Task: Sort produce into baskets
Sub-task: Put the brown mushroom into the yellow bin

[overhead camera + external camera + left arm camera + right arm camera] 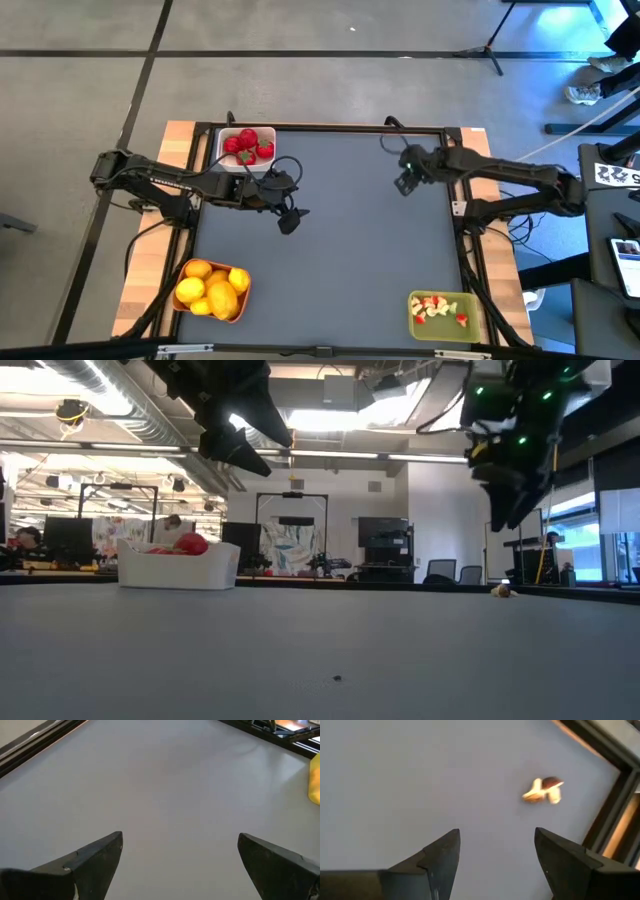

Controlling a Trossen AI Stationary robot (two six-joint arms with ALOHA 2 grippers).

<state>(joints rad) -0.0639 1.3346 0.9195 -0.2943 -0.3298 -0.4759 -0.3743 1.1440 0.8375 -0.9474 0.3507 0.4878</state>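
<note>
- Table (340, 240): dark mat mostly bare; sort looks close to finished, judging by what sits in the bins.
- My left arm comes in from the left side; left pincer (288, 219) hovers over the mat just right of the white basket (232, 163); jaws wide, nothing between them; wrist view shows only bare mat plus a sliver of yellow at the frame edge.
- My right arm comes in from the right; right pincer (405, 183) hangs over the far-right part of the mat; jaws partly spread, empty; it's the one at work.
- Baskets: white one at far left with red strawberries (248, 145); orange basket (182, 301) at near left with yellow lemons (212, 291); olive-green basket (474, 310) at near right with pale and red bits (436, 308).
- Step in hand, my read: last pickup; one small pale-and-brown piece (543, 789) lies loose on the mat ahead of my right fingers (440, 857), near the table's dark edge frame; low view shows it as a speck (501, 591) at far right.
- Next move calls for: shift the right pincer forward until the piece is centred between the jaws; come down; close gently since it's tiny and could skid; then carry to the olive-green basket, probably, as it looks like those bits.
- Hard to make out: the loose piece is blurred, can't say what kind of produce it is; I can't find it in the high view; whether oranges are mixed among the lemons I can't tell; orange and green baskets don't show in the low view.
</note>
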